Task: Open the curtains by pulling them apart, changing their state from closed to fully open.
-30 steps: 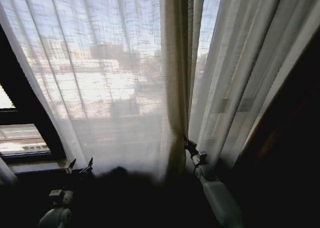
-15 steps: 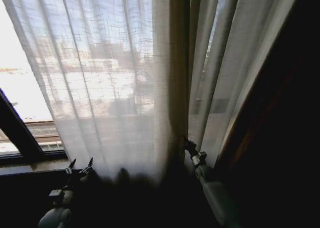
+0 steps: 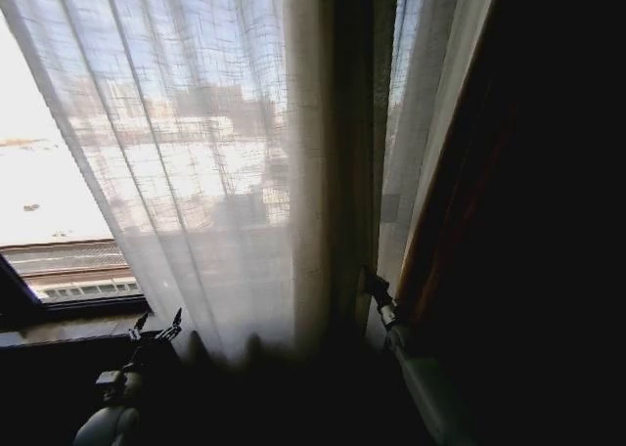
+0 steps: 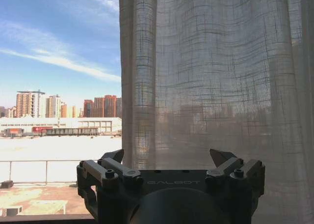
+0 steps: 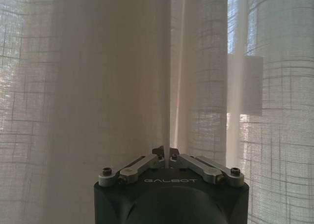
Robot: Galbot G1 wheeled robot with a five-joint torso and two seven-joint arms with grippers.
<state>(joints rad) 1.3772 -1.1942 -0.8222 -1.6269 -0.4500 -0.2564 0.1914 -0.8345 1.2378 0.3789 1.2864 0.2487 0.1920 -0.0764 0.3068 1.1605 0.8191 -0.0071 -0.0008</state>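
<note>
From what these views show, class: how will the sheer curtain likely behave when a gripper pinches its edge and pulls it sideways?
The curtain hangs in soft vertical pleats, so it will probably bunch and drape rather than move stiffly. Buildings show through its weave, suggesting thin, light cloth. The right gripper is shut on a narrow fold, which may slip out if tugged hard.

Head camera looks forward and down from above both arms, facing the tall sheer cream pleated curtains (image 3: 225, 172) at close range. Left wrist camera sits right behind its jaws, facing a curtain edge and open window. Right wrist camera sits behind its jaws, tight against the folds. All three share the curtain fabric.
</note>
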